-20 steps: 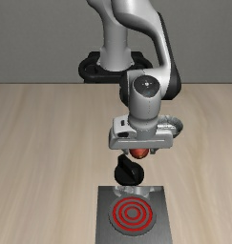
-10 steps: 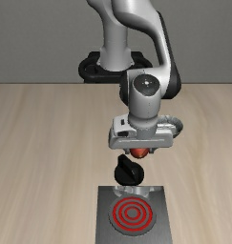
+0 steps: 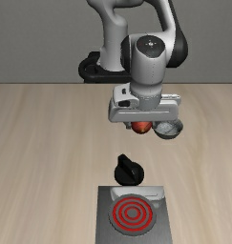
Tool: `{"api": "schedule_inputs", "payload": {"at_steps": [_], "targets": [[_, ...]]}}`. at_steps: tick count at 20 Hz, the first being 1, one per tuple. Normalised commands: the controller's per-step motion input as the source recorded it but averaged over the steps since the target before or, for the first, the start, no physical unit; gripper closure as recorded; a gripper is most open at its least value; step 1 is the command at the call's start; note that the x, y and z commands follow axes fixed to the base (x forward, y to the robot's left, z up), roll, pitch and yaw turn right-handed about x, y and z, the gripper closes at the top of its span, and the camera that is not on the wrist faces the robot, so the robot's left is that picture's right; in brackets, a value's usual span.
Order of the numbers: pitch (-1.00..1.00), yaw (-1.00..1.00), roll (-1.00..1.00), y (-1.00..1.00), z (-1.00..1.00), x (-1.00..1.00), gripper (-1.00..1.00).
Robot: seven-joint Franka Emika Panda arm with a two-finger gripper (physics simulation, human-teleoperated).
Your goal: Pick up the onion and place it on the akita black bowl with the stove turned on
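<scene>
The onion (image 3: 140, 126) is up. It shows as a reddish lump tucked under the hand, and it has risen with the gripper (image 3: 142, 131) over the last second, so I read the fingers as clamped on it from both sides, though the hand's housing covers most of them. Half a second ago the hand sat low, right over the akita black bowl (image 3: 129, 170) and partly masking it. Now it has pulled away towards twelve o'clock in the exterior view, and the bowl stands fully exposed on the wooden table (image 3: 41, 143) just to the right of the onion, close beside it in the view. For the task, I judge the pick done and the carry under way. The placing is still ahead of me, since the onion hangs in the air and nothing rests in the bowl. Further out at six o'clock sits the stove (image 3: 106, 229), and its burner (image 3: 133, 213) glows in red concentric rings, so I take it as switched on. The arm (image 3: 151, 57) rises behind the hand towards its base at twelve o'clock. As for writing, I can read no brand, label or lettering on the onion, the bowl, the stove or the arm. The burner's red rings are the only marking I can see.
</scene>
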Motion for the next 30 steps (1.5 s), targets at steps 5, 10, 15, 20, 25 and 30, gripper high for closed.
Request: {"api": "schedule_inputs", "payload": {"at_steps": [5,10,15,20,25,30], "targets": [[0.0,0.0,0.0,0.0,0.4,-0.6,1.0],[0.0,0.0,0.0,0.2,0.0,-0.8,1.0],[0.0,0.0,0.0,1.0,0.0,0.0,1.0],[0.0,0.0,0.0,0.4,-0.4,0.2,1.0],[0.0,0.0,0.0,0.0,-0.2,0.0,-1.0],[0.0,0.0,0.0,0.0,0.0,0.0,-1.0]]}}
